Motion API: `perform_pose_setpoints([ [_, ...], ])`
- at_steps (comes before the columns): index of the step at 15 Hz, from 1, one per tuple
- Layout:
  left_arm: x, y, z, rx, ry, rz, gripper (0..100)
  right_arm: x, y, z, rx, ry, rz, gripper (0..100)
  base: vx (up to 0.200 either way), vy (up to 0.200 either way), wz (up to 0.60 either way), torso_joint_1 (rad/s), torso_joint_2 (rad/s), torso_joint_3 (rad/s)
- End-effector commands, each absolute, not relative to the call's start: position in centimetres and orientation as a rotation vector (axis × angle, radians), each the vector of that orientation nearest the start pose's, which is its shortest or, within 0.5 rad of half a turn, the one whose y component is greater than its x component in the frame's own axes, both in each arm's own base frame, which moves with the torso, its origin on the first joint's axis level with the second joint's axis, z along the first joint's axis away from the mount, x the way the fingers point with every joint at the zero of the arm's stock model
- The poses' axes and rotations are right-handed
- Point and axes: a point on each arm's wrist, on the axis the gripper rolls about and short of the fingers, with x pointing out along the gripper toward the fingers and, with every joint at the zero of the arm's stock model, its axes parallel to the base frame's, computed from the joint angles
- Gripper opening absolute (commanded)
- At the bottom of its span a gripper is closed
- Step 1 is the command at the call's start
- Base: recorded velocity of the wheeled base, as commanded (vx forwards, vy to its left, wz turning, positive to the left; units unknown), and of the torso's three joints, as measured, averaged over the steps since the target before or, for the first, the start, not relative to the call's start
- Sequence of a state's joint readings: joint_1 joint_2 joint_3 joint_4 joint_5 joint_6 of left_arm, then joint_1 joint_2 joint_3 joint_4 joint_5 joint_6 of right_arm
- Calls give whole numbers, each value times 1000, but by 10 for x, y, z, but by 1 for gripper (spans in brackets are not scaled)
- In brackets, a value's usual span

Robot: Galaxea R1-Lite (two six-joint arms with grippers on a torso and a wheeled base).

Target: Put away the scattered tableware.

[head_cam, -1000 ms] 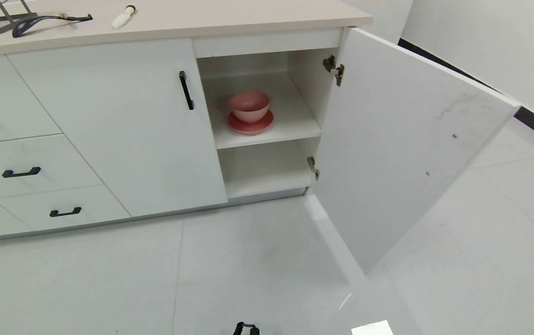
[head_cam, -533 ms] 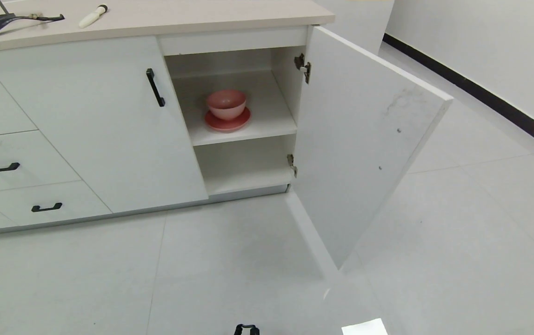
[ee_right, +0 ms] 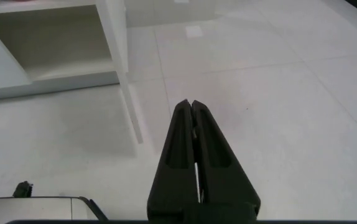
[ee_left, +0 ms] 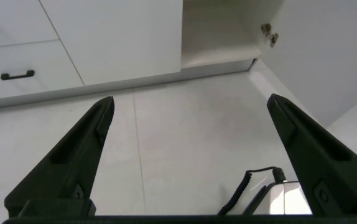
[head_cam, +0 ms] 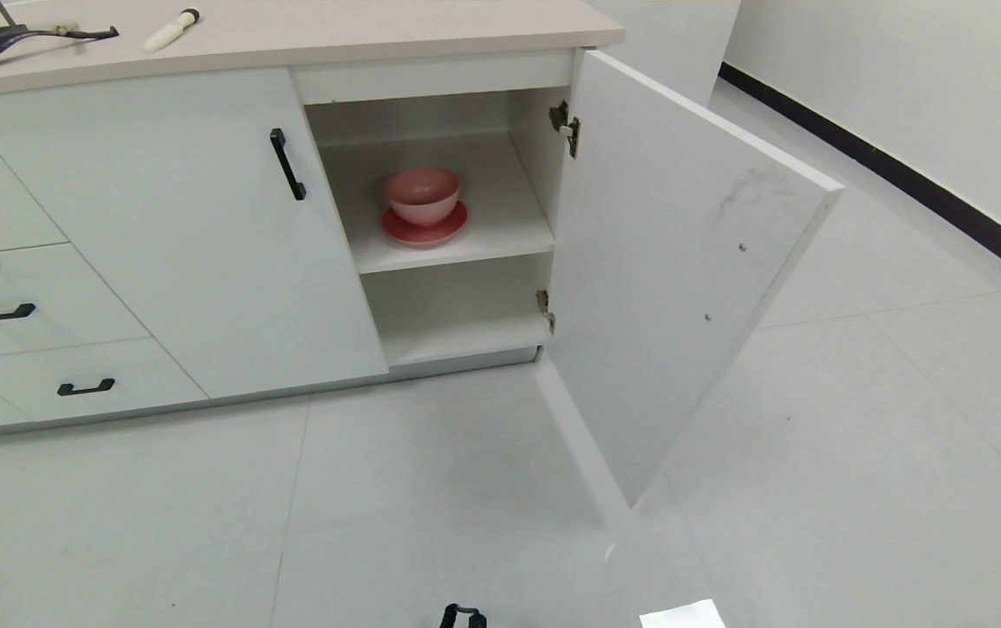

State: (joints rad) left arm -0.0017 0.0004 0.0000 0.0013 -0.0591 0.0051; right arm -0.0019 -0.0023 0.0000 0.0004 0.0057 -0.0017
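Logging a camera shift only, I found stock unmoved: pink bowl (head_cam: 420,194) on red plate (head_cam: 425,234), upper shelf (head_cam: 505,234), cabinet door (head_cam: 666,262) open. Left hand (ee_left: 191,101) spread, right hand (ee_right: 192,104) pressed together, both empty. Door-closing judged outstanding.

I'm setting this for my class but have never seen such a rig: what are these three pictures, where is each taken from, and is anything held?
This is a robot with two arms. The wide picture comes from a camera on its head, facing a cabinet whose door stands open. On the upper shelf a pink bowl sits on a red plate. The other two come from wrist cameras, looking along each gripper at the floor: the left gripper is open, the right gripper shut. Both are empty.
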Motion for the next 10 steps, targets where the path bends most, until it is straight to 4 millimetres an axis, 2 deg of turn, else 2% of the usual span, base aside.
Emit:
perform_pose_setpoints([
  [1, -23, -1, 75, 5, 1, -60, 100, -23, 0, 75, -2, 0, 5, 0, 0, 0, 0, 0, 0, 0],
  [4, -23, -1, 75, 5, 0, -60, 100, -23, 0, 78, 43, -28, -2, 0, 0, 0, 0, 0, 0, 0],
  [6, -23, -1, 75, 5, 0, -61, 100, -26, 0, 100, 43, -245, 2, 0, 0, 0, 0, 0, 0, 0],
  [8, -23, -1, 75, 5, 1, -60, 100, -26, 1, 107, 37, -261, 50, 0, 0, 0, 0, 0, 0, 0],
  [10, -23, -1, 75, 5, 0, -60, 100, -18, 2, 141, 30, -209, 110, 0, 0, 0, 0, 0, 0, 0],
])
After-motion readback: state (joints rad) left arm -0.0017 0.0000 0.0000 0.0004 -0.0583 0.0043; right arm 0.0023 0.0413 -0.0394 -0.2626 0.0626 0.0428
